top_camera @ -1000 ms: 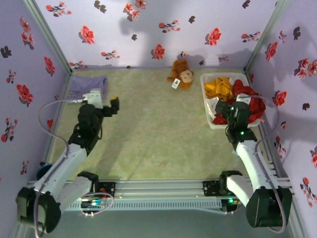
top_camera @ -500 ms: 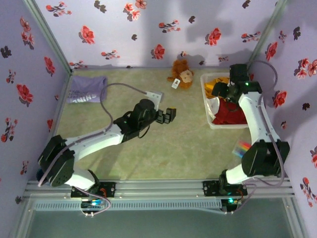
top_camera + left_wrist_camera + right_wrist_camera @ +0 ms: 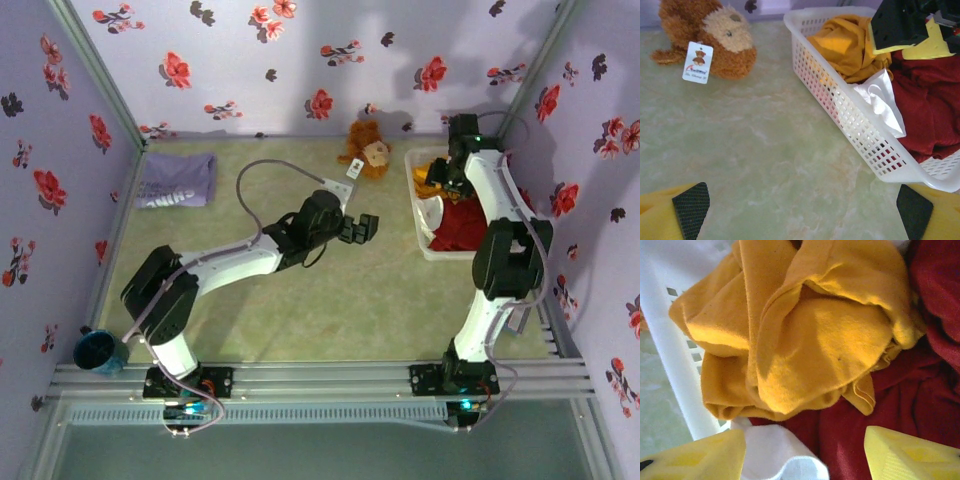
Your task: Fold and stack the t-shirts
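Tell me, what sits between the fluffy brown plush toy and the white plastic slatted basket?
Nothing: just bare pale green tabletop, seen in the left wrist view.

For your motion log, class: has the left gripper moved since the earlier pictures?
Yes. The left gripper swung right, from beside the lavender t-shirt toward the white basket.

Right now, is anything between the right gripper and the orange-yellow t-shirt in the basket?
Nothing visible does. In the right wrist view the orange-yellow t-shirt lies uncovered atop the pile in the basket, straight ahead of the open right gripper; a white cloth lies beside it, not over it.
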Controlling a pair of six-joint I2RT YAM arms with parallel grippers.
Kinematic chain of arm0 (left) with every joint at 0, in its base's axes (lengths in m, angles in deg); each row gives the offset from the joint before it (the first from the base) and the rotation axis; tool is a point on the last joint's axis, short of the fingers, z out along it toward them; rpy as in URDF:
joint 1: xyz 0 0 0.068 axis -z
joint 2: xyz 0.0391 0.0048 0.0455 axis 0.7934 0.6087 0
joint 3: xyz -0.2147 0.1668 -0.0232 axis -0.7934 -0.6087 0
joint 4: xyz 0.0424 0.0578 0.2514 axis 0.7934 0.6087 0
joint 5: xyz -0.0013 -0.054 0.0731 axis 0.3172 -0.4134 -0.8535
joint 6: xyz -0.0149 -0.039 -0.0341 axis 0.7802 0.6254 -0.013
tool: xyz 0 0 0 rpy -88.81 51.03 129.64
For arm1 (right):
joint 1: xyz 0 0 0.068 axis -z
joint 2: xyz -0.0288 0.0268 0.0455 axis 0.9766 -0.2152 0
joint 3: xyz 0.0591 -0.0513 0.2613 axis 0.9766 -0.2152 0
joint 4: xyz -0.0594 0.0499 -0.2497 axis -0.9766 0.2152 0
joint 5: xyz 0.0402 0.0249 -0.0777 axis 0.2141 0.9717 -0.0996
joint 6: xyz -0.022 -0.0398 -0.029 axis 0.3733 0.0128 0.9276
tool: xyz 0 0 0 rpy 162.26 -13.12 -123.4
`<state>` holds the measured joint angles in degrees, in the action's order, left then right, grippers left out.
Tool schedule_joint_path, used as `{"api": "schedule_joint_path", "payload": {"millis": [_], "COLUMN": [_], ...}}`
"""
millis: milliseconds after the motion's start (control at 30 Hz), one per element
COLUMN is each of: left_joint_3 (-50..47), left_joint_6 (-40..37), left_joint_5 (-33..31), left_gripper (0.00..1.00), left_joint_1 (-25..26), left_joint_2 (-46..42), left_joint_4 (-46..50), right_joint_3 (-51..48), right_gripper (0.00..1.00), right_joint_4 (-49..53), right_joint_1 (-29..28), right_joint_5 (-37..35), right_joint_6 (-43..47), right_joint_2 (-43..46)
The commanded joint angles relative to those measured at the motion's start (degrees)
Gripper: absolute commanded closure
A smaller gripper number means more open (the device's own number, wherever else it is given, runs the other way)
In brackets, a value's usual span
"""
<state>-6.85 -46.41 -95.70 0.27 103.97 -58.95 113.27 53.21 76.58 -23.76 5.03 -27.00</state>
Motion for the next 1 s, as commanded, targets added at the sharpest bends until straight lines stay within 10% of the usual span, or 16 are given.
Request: {"api": "schedule_joint_path", "payload": {"millis": [0,133,400,967], "left_joint_3": [4.0,5.4,7.8,3.2], "left_joint_6": [1.6,2.0,5.5,12.9], "left_joint_5": [2.2,2.6,2.5,9.1], "left_gripper": [0.01,0.01,0.0,0.01], "left_joint_1": [0.3,0.3,0.3,-4.8], "left_joint_2": [0.8,1.2,0.4,-8.8], "left_joint_4": [0.6,2.0,7.2,10.3], "right_joint_3": [4.4,6.4,15.3,1.3], "right_gripper": [0.36,0.44,1.0,1.0], "right_joint_4": [2.2,1.1,4.0,-16.3], "right_joint_1": [0.3,0.4,0.4,-7.9], "right_joint_5": [-0.7,-0.7,0.2,-4.5], "right_joint_6": [2.5,4.3,8.9,5.8], "right_joint_2": [-1.9,-5.0,-12.3,21.9]}}
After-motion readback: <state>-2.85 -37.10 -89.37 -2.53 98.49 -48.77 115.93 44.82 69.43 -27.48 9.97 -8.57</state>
